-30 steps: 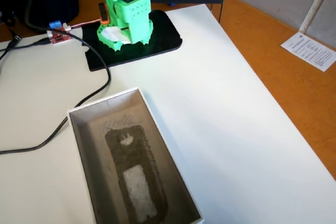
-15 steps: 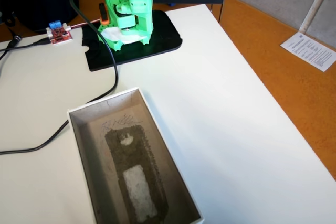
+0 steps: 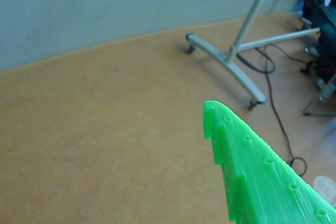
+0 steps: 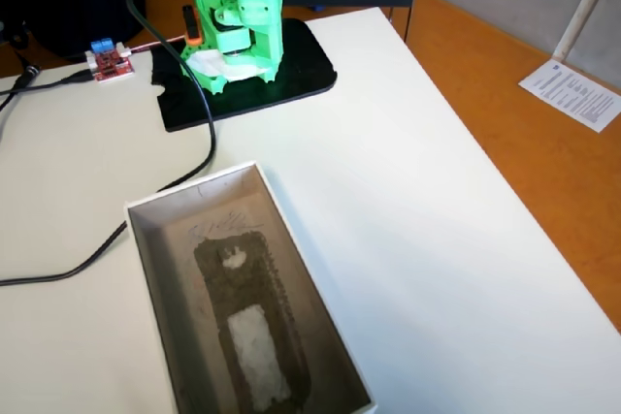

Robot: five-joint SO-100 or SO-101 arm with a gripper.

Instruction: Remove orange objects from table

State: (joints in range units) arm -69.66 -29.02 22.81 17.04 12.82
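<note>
The orange fuzzy lump shows in neither view. In the wrist view only one green toothed finger [image 3: 252, 171] of my gripper [image 3: 209, 116] shows, raised and pointing out over the orange-brown floor. The other finger is out of frame, so I cannot tell whether the gripper is open or shut; nothing shows on the finger. In the fixed view the white table [image 4: 408, 201] carries the arm's green base [image 4: 236, 21], and the gripper end is above the frame.
A white cardboard box [image 4: 146, 239] with a grey lining lies open at the front left, with no orange in it. A black base plate [image 4: 291, 75], a red circuit board [image 4: 109, 63] and black cables [image 4: 199, 123] lie at the back. A stand's legs [image 3: 231, 61] are on the floor.
</note>
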